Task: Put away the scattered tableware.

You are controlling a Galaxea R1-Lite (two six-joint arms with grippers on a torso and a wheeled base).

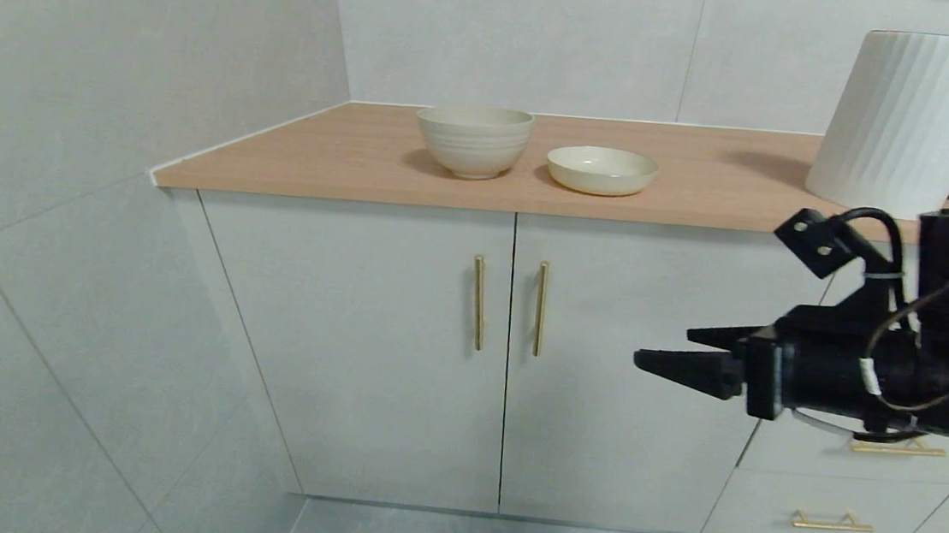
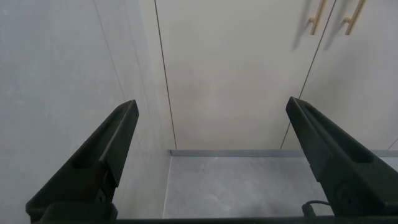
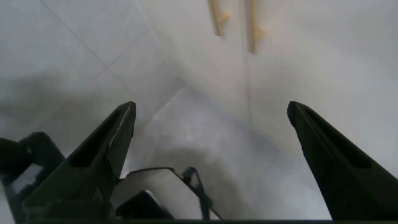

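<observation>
Two pieces on wooden table [image 1: 321, 159], near front edge, left half: deep ribbed cream bowl [image 1: 473, 139], shallow cream dish [image 1: 601, 169] just beside it, not touching. Likely rigid, smooth, breakable; bowl heavier. Best hold: pinch rim wall. Right gripper [image 1: 663, 347] level below table edge, before white cabinet doors [image 1: 398, 354], fingers apart. Left gripper [image 2: 211, 107] low, facing same doors, fingers wide apart.

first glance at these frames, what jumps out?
A deep bowl and a shallow dish sit side by side, not touching, on the wooden countertop, above closed double cabinet doors with gold handles. The right gripper hangs open in front of the cabinet, below counter level, on the robot's right. A tall white ribbed cylinder stands farther right on the counter.
</observation>
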